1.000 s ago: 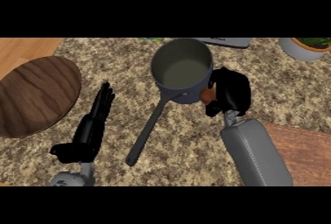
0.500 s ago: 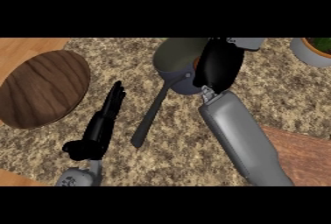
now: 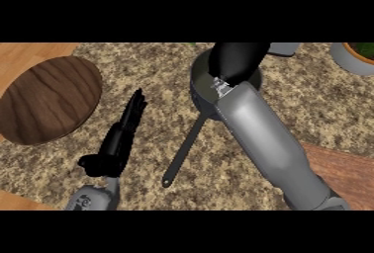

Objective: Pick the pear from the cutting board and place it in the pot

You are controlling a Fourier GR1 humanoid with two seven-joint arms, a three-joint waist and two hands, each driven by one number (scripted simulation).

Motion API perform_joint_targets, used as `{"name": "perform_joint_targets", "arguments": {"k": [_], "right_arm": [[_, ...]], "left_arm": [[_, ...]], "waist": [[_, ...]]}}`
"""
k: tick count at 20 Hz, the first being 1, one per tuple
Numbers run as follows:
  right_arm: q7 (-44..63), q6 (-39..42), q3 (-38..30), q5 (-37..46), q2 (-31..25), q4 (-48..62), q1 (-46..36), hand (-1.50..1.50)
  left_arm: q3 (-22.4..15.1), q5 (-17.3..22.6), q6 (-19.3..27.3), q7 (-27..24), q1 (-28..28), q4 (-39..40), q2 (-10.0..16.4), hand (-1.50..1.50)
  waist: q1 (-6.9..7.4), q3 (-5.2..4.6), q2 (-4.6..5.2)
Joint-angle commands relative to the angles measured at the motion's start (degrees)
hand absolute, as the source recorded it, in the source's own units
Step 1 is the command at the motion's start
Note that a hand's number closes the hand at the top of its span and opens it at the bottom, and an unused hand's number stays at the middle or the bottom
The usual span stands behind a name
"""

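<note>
Operator: What surface is it, and where is the pear?

Describer: You are looking steeply down at a speckled stone counter (image 3: 153,66) with wood planks (image 3: 343,163) at the left corners. A round, dark wooden cutting board (image 3: 47,99) lies at the left. The pot (image 3: 197,81) stands at the top centre, and its long handle (image 3: 186,148) slants down and left, toward you. The right hand (image 3: 237,59) covers the pot's mouth. You cannot tell its grip, and the pear is hidden, so its direction is unknown.

Operator: And the other hand? Any writing?

Describer: The left hand (image 3: 120,138) rests between board and handle, fingers straight, holding nothing. A small mark on its wrist (image 3: 87,200) is too blurred to read.
</note>
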Motion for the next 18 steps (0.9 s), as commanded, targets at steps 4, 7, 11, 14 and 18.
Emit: {"name": "perform_joint_targets", "arguments": {"k": [4, 7, 11, 14, 18], "right_arm": [[16.6, 0.8, 0.0, 0.4, 0.6, 5.0, -3.4, 1.50], [16.6, 1.4, -0.9, 0.9, 0.6, 6.2, -5.1, 1.50], [16.6, 0.7, -2.2, 0.0, 0.6, 7.5, -3.9, 1.50], [16.6, -0.6, -2.2, -2.3, 0.6, 7.1, -3.1, 1.50], [16.6, -4.0, -2.2, -7.0, 0.6, 7.9, 1.5, 1.50]], "left_arm": [[0.2, -0.6, 1.3, 0.4, -0.6, 0.7, -0.8, 0.00], [1.5, 0.0, 1.5, 0.7, -1.0, 1.1, -0.4, 0.00], [3.3, -0.1, 2.3, -0.2, -0.4, 1.5, 0.5, 0.00], [4.0, 0.3, 2.0, -0.3, -0.8, 1.6, 0.9, 0.00], [5.0, 0.7, 1.8, -0.4, -1.4, 2.0, 1.4, 0.00]], "waist": [[-2.17, 0.25, -0.14], [-3.33, 0.24, -0.38], [-4.76, 0.31, -0.60], [-5.56, 0.37, -0.77], [-6.05, 0.45, -0.51]]}}
